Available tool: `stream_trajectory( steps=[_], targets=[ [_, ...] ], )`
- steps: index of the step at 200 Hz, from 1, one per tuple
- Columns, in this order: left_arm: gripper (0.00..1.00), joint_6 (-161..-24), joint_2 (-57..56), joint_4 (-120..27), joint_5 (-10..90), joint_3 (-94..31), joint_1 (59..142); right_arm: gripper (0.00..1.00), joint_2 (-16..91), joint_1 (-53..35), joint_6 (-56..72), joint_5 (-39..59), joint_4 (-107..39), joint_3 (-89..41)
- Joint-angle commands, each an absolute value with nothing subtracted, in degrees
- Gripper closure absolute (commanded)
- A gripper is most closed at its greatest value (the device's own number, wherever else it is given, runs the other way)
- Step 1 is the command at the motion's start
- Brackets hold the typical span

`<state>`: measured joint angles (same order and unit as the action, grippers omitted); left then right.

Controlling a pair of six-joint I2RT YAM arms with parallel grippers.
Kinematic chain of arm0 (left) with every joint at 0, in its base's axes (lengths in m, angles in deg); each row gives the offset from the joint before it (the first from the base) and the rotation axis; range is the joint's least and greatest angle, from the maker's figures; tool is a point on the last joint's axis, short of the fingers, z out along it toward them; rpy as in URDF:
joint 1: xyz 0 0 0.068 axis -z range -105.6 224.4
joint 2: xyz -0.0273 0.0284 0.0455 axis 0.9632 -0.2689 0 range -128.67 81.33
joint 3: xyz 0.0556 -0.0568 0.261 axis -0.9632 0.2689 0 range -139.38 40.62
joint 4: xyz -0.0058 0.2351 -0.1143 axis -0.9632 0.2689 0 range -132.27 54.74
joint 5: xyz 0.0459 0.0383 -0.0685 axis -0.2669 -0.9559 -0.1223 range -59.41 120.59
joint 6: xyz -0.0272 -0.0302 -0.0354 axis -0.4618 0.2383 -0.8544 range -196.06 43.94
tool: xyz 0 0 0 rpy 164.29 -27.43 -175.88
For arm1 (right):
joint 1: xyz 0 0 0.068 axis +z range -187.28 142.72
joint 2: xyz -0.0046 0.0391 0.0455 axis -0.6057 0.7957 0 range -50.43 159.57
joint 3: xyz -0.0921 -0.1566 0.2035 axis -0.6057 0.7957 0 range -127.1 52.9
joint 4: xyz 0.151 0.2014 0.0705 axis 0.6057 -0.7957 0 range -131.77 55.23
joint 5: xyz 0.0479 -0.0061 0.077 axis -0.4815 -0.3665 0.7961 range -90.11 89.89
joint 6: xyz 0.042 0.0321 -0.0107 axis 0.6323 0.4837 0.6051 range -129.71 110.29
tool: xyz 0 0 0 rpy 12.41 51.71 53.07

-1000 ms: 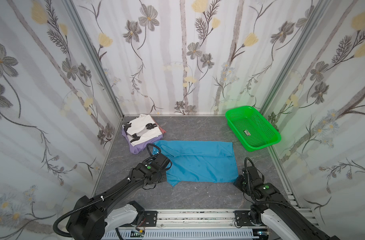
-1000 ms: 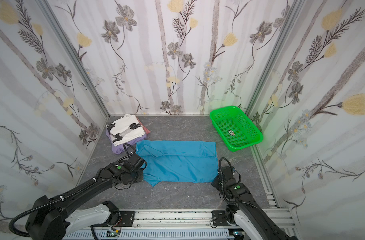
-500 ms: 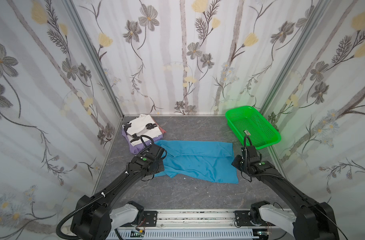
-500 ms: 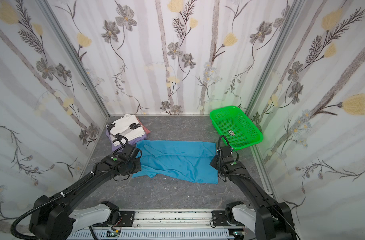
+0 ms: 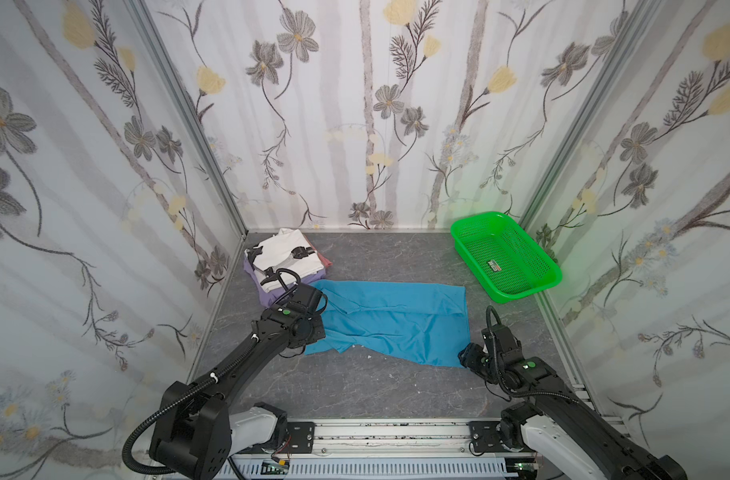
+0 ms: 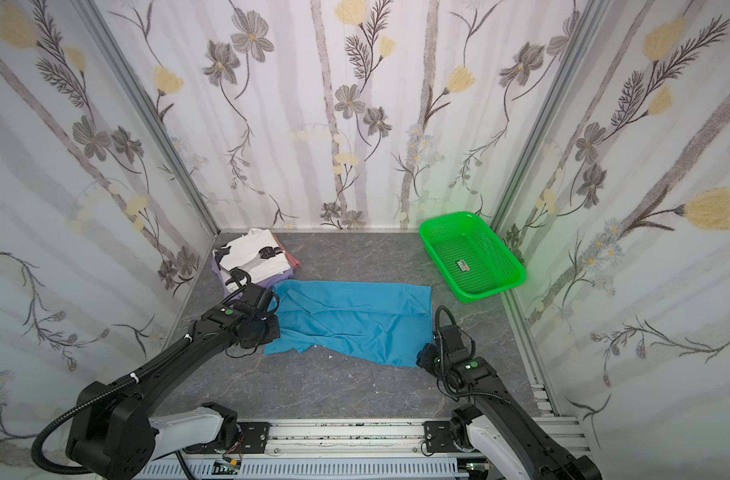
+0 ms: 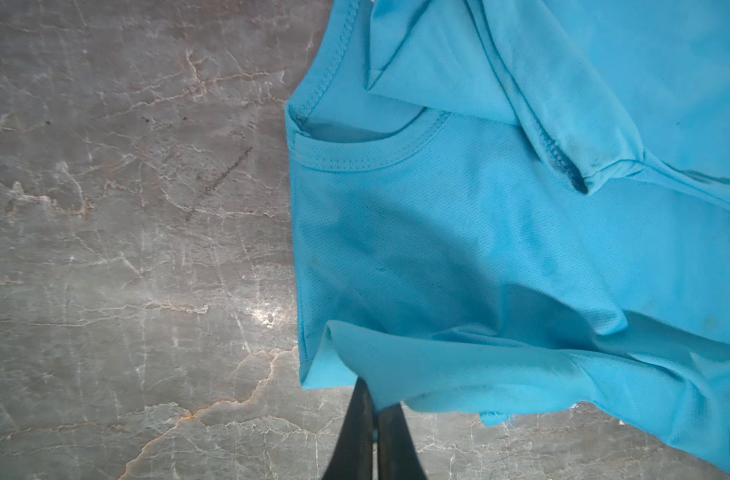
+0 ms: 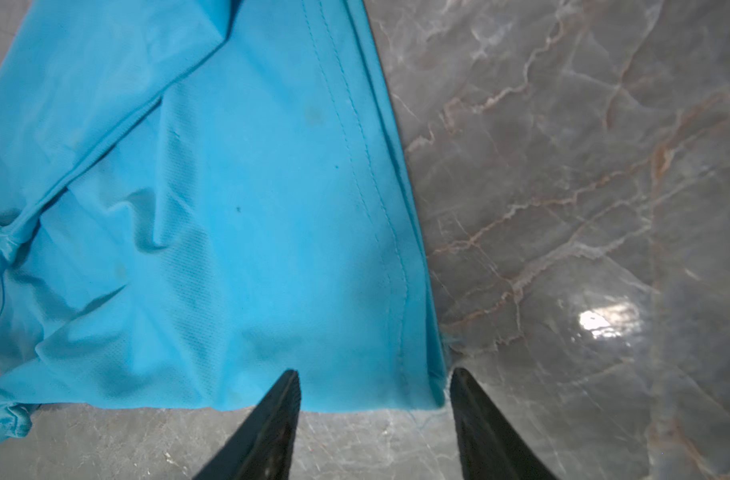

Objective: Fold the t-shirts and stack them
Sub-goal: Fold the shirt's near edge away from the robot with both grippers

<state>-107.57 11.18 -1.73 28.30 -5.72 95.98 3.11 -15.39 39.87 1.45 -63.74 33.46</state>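
A bright blue t-shirt lies spread and wrinkled on the grey table. My left gripper is shut on a fold at the shirt's near left edge, close to the collar, and lifts it slightly. My right gripper stands open at the shirt's near right corner, which lies on the table between the fingers. Three folded t-shirts are stacked at the back left: a white one with black print on top, a lavender one and a pinkish-red one.
A green mesh basket stands at the back right against the wall, holding only a small label. Flowered walls close in the grey marble table on three sides. A metal rail runs along the near edge.
My right gripper swung out toward the basket, came back to the shirt's near right corner and opened, letting go of the cloth. The left gripper shifted slightly, still shut. The shirt is more wrinkled.
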Motion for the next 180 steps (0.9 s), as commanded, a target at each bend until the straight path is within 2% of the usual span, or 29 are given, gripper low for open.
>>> stream_trajectory(
  steps=[1, 8, 29, 49, 71, 86, 115, 156, 160, 180],
  targets=[
    [1.0, -107.57, 11.02, -3.15, 29.16, -5.3, 95.76, 0.49, 2.05, -15.11, 41.95, 1.75, -63.83, 34.77],
    [1.0, -107.54, 10.94, -3.16, 29.26, -5.34, 95.67, 0.54, 2.33, -15.06, 42.04, 2.35, -62.95, 35.2],
    [1.0, -107.26, 11.17, -2.54, 29.36, -5.87, 95.67, 0.76, 3.55, -14.64, 42.62, 3.75, -61.61, 35.37],
    [1.0, -107.11, 11.72, -2.53, 29.82, -5.87, 95.66, 1.0, 2.23, -13.99, 42.76, 0.26, -64.73, 33.15],
    [1.0, -106.91, 11.72, -3.71, 33.0, -5.95, 95.67, 1.0, 0.64, -14.25, 41.48, -5.62, -68.11, 28.62],
    [1.0, -107.13, 11.51, -4.54, 35.76, -6.02, 95.75, 1.0, 1.12, -16.51, 40.16, -3.41, -65.74, 27.86],
    [1.0, -107.23, 11.81, -4.47, 35.78, -6.5, 95.93, 1.0, 6.94, -18.48, 37.11, -5.27, -61.36, 22.76],
    [1.0, -105.86, 6.87, -4.91, 33.24, -12.46, 95.24, 1.0, 29.81, -23.62, 28.1, 0.11, -53.04, 8.93],
    [1.0, -105.86, 6.03, -4.91, 33.22, -13.17, 95.15, 0.94, 32.0, -23.65, 27.25, 0.23, -53.05, 7.07],
    [1.0, -106.07, 3.11, -5.38, 33.48, -15.68, 94.96, 0.42, 38.11, -23.83, 25.43, 0.42, -51.65, 2.89]
  ],
)
